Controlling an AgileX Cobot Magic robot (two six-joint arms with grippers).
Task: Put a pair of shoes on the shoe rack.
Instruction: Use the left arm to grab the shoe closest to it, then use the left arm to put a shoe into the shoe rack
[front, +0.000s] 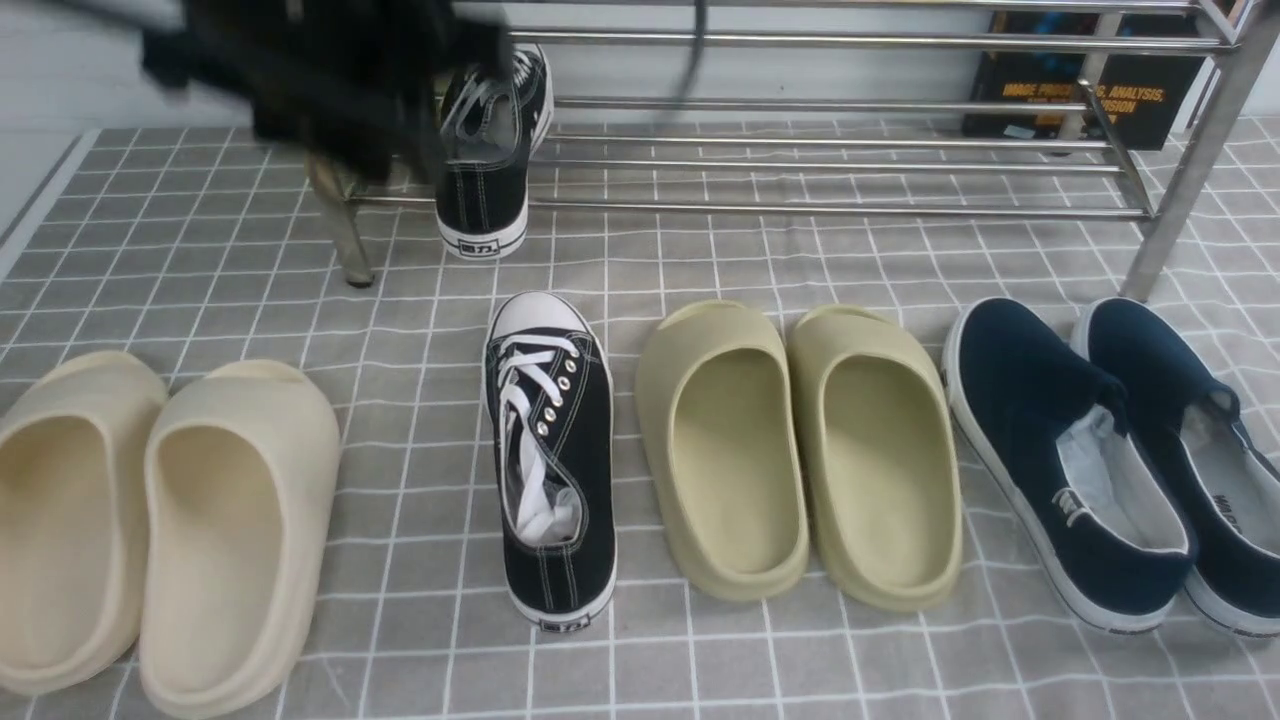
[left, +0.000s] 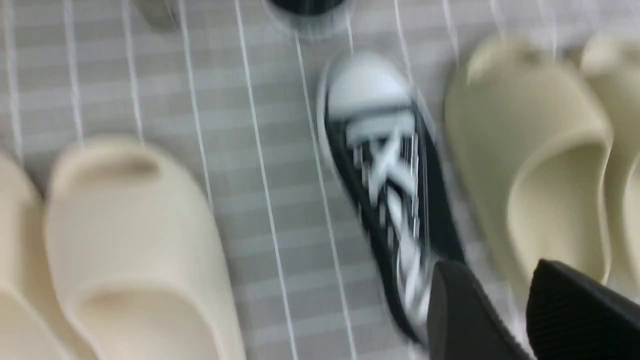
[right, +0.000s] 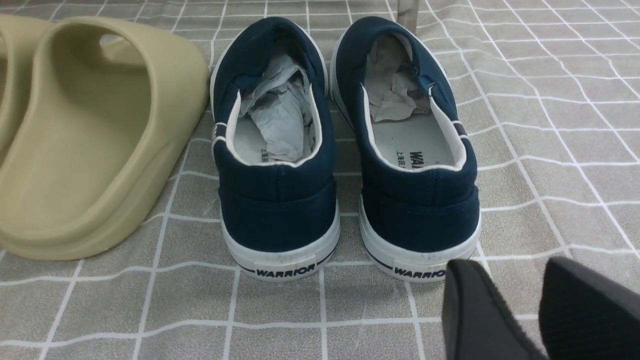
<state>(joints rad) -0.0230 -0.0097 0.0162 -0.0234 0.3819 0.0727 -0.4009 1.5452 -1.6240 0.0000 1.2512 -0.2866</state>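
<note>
Both pairs of jaws apart, empty, above grey white-gridded cloth (front: 420, 330); white wall (front: 800, 72) behind steel rack (front: 830, 208).

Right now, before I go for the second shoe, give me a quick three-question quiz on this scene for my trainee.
1. True or false: both black sneakers sit on the shoe rack.
2. The second sneaker, down on the cloth, lies between: A) beige slides and olive slides; B) olive slides and navy slip-ons.
3. Fill in: the left tool holds ____.
Key: 1 false, only one sneaker is on the shoe rack; 2 A; 3 nothing.
</note>
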